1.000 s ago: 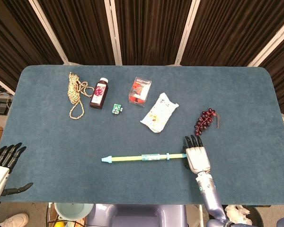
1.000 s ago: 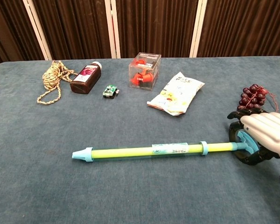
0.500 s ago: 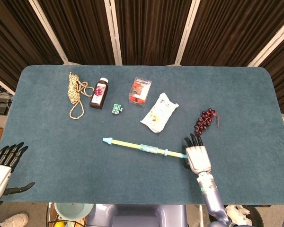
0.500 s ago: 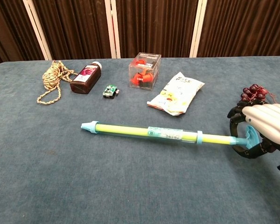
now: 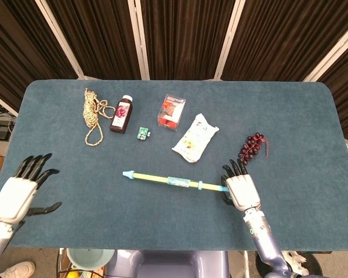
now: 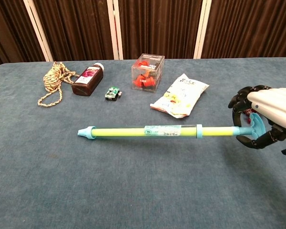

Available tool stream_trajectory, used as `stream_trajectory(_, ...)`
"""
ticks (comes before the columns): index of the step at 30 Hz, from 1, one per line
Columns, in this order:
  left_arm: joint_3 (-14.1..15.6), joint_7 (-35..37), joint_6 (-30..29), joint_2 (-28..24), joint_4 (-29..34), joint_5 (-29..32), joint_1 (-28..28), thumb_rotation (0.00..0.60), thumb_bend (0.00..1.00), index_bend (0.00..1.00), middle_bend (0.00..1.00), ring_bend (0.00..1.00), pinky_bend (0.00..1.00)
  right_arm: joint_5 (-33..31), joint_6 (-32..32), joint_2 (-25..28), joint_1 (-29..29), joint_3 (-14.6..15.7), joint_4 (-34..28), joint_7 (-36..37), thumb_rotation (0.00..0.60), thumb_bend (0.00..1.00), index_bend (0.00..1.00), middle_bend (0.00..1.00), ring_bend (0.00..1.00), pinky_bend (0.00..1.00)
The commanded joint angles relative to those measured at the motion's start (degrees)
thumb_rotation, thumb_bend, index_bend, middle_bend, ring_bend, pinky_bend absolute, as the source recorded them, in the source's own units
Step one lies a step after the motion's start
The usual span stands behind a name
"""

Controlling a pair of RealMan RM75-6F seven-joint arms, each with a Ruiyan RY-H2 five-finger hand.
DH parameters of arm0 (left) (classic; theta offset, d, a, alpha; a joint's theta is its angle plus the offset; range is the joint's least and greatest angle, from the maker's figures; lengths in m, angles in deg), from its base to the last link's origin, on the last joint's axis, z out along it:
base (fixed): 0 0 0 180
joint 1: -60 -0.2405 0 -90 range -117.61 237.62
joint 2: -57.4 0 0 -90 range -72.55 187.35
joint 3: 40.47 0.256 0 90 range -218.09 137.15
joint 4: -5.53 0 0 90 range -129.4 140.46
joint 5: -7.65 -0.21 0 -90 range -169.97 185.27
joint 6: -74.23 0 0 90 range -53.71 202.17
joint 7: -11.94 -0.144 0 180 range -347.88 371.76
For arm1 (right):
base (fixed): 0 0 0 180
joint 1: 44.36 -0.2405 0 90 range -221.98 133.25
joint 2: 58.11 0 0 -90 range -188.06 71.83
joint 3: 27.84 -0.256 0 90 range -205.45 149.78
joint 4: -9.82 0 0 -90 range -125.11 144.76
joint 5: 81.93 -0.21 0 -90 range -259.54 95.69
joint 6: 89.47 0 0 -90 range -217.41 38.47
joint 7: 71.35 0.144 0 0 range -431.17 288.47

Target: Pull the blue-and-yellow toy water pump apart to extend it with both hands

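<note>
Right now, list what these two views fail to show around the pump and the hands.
- Pump handle: the right hand covers most of it in the head view; the grip underneath is hidden.
- Grapes: hidden behind the right hand in the chest view.
- Left hand: outside the chest view.
- Bottle label: too small to read.

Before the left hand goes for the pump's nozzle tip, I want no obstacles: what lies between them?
Only bare table, shown in the head view, lies between the open left hand and the toy water pump.
</note>
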Motion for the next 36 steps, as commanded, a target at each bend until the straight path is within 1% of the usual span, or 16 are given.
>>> stream_trajectory(1, -3.94, -6.22, 5.43, 1.47, 2.15, 4.96, 4.98, 0.600, 0.17, 0.31, 0.00, 0.00, 0.02, -0.20, 0.10, 0.26, -0.13, -0.02, -0.14, 0.21, 0.600, 0.51, 0.81, 0.22, 0.08, 0.01)
stream_trajectory(5, -6.42, -11.65, 9.95, 4.35, 1.62, 10.30, 9.05, 0.600, 0.18, 0.35, 0.00, 0.00, 0.02, -0.38, 0.05, 0.43, -0.27, 0.02, -0.17, 0.24, 0.600, 0.51, 0.81, 0.22, 0.08, 0.01)
stream_trajectory(8, -7.56, -15.43, 12.65, 7.48, 0.23, 14.40, 11.74, 0.600, 0.18, 0.38, 0.00, 0.00, 0.02, -0.47, -0.03, 0.63, -0.39, -0.02, -0.30, 0.30, 0.600, 0.51, 0.81, 0.22, 0.08, 0.01)
stream_trajectory(15, -7.85, -22.07, 17.36, 16.15, -5.88, 21.42, 17.15, 0.600, 0.18, 0.38, 0.00, 0.00, 0.02, -0.70, -0.23, 1.32, -0.72, -0.16, -0.88, 0.06, 0.600, 0.51, 0.81, 0.22, 0.08, 0.01)
stream_trajectory(18, -7.67, -24.23, 18.23, 19.74, -8.62, 23.02, 18.98, 0.600, 0.20, 0.39, 0.00, 0.00, 0.02, -0.80, -0.36, 1.55, -0.79, -0.14, -1.12, 0.01, 0.600, 0.51, 0.81, 0.22, 0.08, 0.01)
stream_trajectory(21, -7.33, -26.14, 18.40, 22.15, -10.61, 23.64, 20.32, 0.600, 0.23, 0.40, 0.00, 0.00, 0.02, -1.02, -0.44, 1.65, -0.79, -0.03, -1.17, 0.00, 0.600, 0.51, 0.82, 0.22, 0.08, 0.01)
stream_trajectory(29, -6.74, -28.57, 18.82, 27.23, -14.94, 25.33, 22.98, 0.600, 0.25, 0.43, 0.00, 0.00, 0.02, -1.39, -0.44, 1.74, -0.78, 0.42, -0.99, 0.24, 0.600, 0.52, 0.81, 0.22, 0.08, 0.01)
stream_trajectory(32, -6.37, -28.99, 19.57, 29.85, -17.21, 26.45, 24.02, 0.600, 0.25, 0.44, 0.00, 0.00, 0.02, -1.31, -0.51, 1.69, -0.79, 0.62, -0.97, 0.28, 0.600, 0.51, 0.81, 0.22, 0.08, 0.01)
stream_trajectory(36, -6.18, -29.06, 19.80, 31.91, -18.82, 27.33, 24.87, 0.600, 0.25, 0.44, 0.00, 0.00, 0.02, -1.30, -0.62, 1.51, -0.84, 0.78, -1.05, 0.22, 0.600, 0.51, 0.81, 0.22, 0.08, 0.01)
